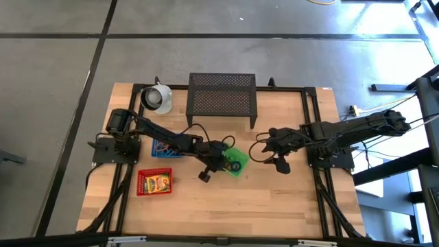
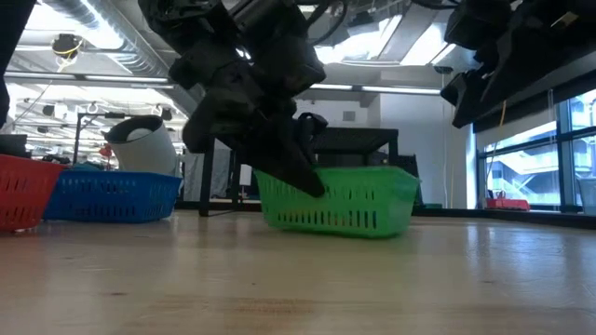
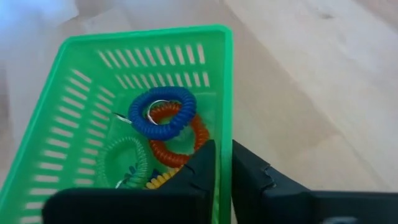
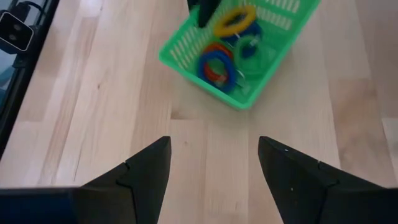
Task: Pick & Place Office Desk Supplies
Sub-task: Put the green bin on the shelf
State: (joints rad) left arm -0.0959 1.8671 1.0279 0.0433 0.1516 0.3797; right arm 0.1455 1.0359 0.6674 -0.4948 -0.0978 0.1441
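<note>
A green mesh basket (image 1: 236,163) stands mid-table. It holds coiled band loops: blue (image 3: 163,112), orange (image 3: 180,140), green (image 3: 124,163) and yellow (image 4: 234,20). My left gripper (image 3: 222,149) is shut on the basket's side wall. My right gripper (image 4: 214,146) hangs open above bare wood, to the right of the basket, with nothing between its fingers. A yellow crayon box (image 1: 156,182) lies in a red basket (image 1: 141,184) near the front left. My left gripper holds the green basket by the top edge of a long side wall (image 3: 224,127). One finger (image 3: 200,167) is inside the basket and one finger (image 3: 252,174) outside. The fingers slant down from the table's left. In the low view the basket's bottom (image 2: 335,229) sits on the table.
A blue basket (image 1: 164,148) sits left of the green one. At the table's far edge are a white cup (image 1: 158,98) and a black mesh stand (image 1: 221,98). Bare wood lies along the front edge and between the two grippers.
</note>
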